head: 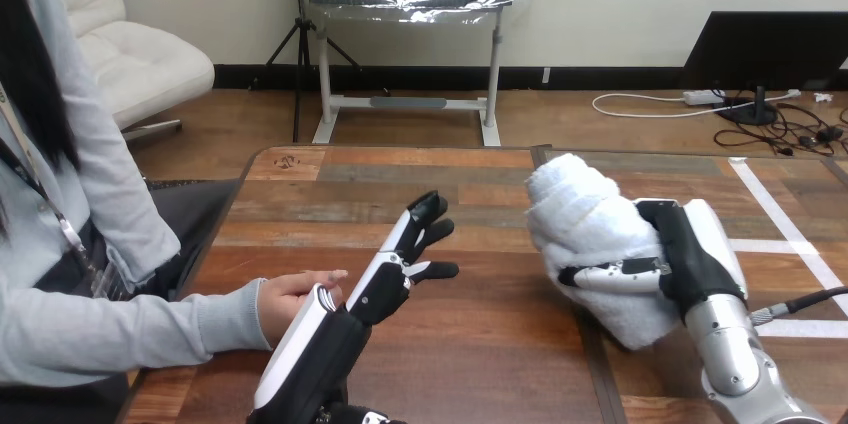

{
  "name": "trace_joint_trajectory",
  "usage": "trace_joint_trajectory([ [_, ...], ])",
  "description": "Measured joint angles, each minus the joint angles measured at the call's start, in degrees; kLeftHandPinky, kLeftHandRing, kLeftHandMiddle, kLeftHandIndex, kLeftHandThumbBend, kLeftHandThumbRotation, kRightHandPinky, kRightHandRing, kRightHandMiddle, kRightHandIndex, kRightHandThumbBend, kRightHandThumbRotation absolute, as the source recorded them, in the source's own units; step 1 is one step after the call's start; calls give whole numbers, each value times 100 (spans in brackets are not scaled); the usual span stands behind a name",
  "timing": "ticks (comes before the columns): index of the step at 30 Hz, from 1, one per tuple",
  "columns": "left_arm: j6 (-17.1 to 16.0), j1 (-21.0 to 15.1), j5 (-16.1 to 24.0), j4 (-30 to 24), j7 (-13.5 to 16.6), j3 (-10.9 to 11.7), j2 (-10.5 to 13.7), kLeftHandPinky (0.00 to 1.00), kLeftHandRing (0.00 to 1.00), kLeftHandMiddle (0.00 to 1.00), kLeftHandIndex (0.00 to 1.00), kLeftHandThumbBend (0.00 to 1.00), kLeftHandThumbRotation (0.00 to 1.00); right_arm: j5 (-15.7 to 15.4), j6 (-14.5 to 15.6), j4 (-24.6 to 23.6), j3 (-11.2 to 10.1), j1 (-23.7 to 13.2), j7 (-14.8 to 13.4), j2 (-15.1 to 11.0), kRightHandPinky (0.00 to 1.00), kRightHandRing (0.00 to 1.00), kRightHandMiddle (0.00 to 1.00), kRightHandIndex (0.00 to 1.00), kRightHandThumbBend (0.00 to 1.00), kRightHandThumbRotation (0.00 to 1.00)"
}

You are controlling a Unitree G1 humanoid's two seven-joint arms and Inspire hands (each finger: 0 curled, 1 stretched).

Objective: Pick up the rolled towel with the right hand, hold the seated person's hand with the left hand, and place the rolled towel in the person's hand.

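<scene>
Fingers [610, 272] of right hand [692, 256] round rolled towel [583, 222], long axis far-left to near-right; left hand [378, 287] straight-fingered.

The left robot hand [330, 344] is black with a white shell along its back and black-and-white jointed fingers. The right robot hand [690, 259] looks alike, above a rounded silver forearm [735, 364].

No readable text, labels or numbers. Table [500, 344], rolled towel [590, 234], left hand [378, 289] and right hand [692, 256] carry no legible print. Small dark mark at the table's far left corner is too small to tell.
</scene>
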Motion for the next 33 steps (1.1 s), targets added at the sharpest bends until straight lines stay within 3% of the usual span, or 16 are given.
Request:
trace_joint_trajectory([
  [11, 66, 16, 137, -85, 30, 58, 19, 82, 93, 98, 100, 100, 55, 7, -136, 0, -127, 35, -1, 81, 29, 34, 42, 47, 82, 0],
  [21, 119, 47, 607, -180, 284, 243, 3, 81, 90, 96, 98, 100, 50, 5, -247, 0, -158, 48, -27, 91, 29, 33, 42, 46, 83, 0],
  [33, 180, 113, 1756, -375, 914, 764, -56, 81, 90, 96, 96, 100, 52, -5, -343, 1, -206, 49, -160, 119, 28, 33, 41, 45, 83, 0],
])
